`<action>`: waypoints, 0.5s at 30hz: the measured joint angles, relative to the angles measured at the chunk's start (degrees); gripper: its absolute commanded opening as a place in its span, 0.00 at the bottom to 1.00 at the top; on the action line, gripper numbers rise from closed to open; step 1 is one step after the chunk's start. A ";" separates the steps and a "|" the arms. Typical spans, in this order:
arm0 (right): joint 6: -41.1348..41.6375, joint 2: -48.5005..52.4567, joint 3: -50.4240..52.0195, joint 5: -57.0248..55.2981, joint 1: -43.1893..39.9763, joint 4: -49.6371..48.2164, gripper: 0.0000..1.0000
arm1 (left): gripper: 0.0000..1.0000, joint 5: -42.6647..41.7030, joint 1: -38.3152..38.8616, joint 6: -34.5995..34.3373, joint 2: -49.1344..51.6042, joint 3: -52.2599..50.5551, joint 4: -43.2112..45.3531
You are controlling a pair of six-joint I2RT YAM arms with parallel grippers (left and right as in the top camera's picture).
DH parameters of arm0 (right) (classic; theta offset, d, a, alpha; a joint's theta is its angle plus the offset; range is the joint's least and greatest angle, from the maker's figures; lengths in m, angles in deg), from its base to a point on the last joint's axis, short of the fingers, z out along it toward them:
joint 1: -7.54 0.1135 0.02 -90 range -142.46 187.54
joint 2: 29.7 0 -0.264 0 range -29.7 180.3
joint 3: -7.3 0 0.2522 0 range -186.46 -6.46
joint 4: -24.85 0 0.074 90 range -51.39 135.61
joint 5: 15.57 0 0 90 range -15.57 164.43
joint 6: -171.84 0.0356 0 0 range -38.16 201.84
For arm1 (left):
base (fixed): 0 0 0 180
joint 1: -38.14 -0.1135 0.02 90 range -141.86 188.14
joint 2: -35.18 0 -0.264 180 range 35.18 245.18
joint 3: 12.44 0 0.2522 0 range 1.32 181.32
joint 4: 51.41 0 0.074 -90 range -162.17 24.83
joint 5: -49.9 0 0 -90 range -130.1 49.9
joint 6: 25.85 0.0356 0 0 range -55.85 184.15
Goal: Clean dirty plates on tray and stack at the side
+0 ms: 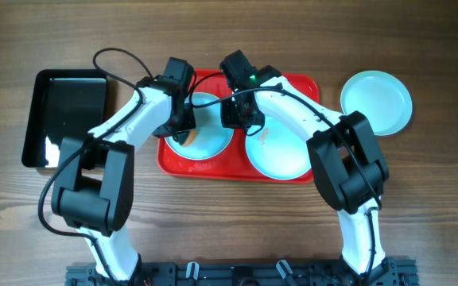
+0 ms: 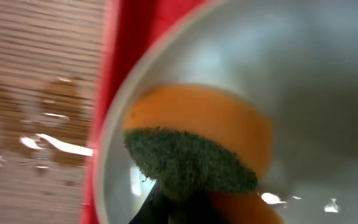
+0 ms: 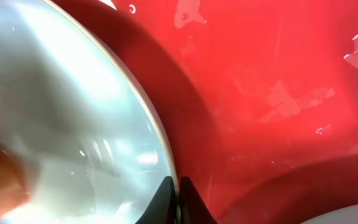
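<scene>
Two pale plates lie on the red tray (image 1: 304,86). The left plate (image 1: 213,131) is under both grippers, and the right plate (image 1: 281,155) has a small brown smear. A third plate (image 1: 376,102) rests on the table right of the tray. My left gripper (image 2: 179,208) is shut on an orange sponge (image 2: 210,121) whose orange soft side presses into the left plate (image 2: 303,74) near its left rim. My right gripper (image 3: 178,198) is shut on that plate's rim, with the plate (image 3: 61,112) to its left and the tray floor (image 3: 278,81) to its right.
A black glossy tray (image 1: 66,115) sits on the wooden table (image 1: 420,206) left of the red tray. Both arms cross over the red tray's back half. The rim of the neighbouring plate (image 3: 356,214) shows at the lower right of the right wrist view.
</scene>
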 measured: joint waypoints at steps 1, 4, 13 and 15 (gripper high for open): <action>0.00 0.00 0.00 0.00 0.00 0.00 0.04 | 0.04 1.03 -0.31 0.00 0.00 0.15 -0.44; 0.00 0.00 0.00 -0.04 0.00 -0.02 0.04 | 0.04 2.95 -0.94 0.02 0.00 1.09 -2.08; 0.00 0.00 0.00 -1.18 -0.13 0.02 0.04 | 0.04 1.70 -1.29 0.00 -2.78 6.84 -2.84; 0.00 0.00 0.00 -1.22 -0.20 0.02 0.04 | 0.04 -0.59 -1.29 0.00 -3.65 7.37 -2.36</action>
